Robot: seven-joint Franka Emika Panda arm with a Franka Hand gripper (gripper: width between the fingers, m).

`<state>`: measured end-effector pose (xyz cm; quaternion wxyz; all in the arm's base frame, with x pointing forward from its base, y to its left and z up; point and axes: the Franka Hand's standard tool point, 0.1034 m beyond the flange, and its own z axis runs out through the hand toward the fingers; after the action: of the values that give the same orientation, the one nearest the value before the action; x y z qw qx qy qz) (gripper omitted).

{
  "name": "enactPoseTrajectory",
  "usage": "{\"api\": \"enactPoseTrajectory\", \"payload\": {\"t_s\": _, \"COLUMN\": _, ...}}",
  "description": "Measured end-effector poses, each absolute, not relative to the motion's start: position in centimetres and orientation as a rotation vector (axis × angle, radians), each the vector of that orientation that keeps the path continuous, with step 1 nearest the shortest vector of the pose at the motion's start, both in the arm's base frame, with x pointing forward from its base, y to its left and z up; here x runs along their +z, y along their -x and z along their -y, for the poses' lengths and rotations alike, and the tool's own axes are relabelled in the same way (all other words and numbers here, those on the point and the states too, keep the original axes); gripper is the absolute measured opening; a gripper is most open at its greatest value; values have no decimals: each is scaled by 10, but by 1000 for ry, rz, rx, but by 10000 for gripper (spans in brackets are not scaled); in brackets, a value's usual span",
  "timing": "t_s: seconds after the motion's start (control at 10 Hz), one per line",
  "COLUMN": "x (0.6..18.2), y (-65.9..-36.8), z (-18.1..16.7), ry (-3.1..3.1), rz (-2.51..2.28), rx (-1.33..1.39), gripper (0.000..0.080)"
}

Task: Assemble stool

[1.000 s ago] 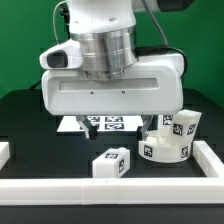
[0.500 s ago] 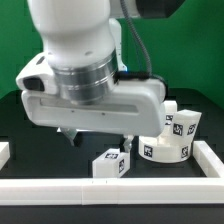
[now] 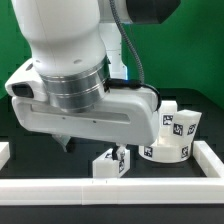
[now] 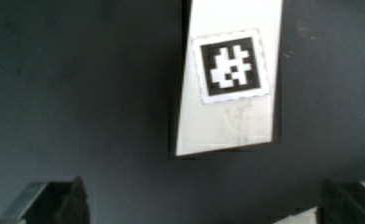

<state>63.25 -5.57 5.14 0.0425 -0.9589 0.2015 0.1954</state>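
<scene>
Swung toward the exterior view's left and sunk low within the last second. Now hanging just above the lone leg [image 3: 110, 163], which lies apart on the dark surface [image 3: 35, 165]. Tool [image 4: 200, 205] spread wide, gripping nothing, leg ahead of the fingers rather than between them. Probably lining up a pick. Counted: one round seat [image 3: 165, 151] near the front rail [image 3: 60, 189]; two further legs [image 3: 184, 123] standing up from it, one partly hidden; three in all.

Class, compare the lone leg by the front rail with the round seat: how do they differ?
The lone leg is blocky; the seat is a round disc. The leg lies apart on its own; the seat sits toward the exterior view's right with other legs standing up from it. Both are white and carry black-and-white tags.
</scene>
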Motion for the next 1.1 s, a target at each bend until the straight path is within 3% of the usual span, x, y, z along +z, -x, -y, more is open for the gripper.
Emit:
{"api": "enactPoseTrajectory", "payload": {"t_s": 0.3, "x": 47, "y": -627, "z": 66, "ry": 2910, "rz": -635, "rx": 658, "gripper": 649}}
{"api": "enactPoseTrajectory", "payload": {"t_s": 0.8, "x": 45, "y": -600, "z": 63, "ry": 2763, "rz": -639, "rx": 1083, "gripper": 649}}
{"api": "enactPoseTrajectory", "payload": {"t_s": 1.1, "x": 49, "y": -601, "z": 62, "ry": 2769, "rz": -622, "rx": 1051, "gripper": 649}}
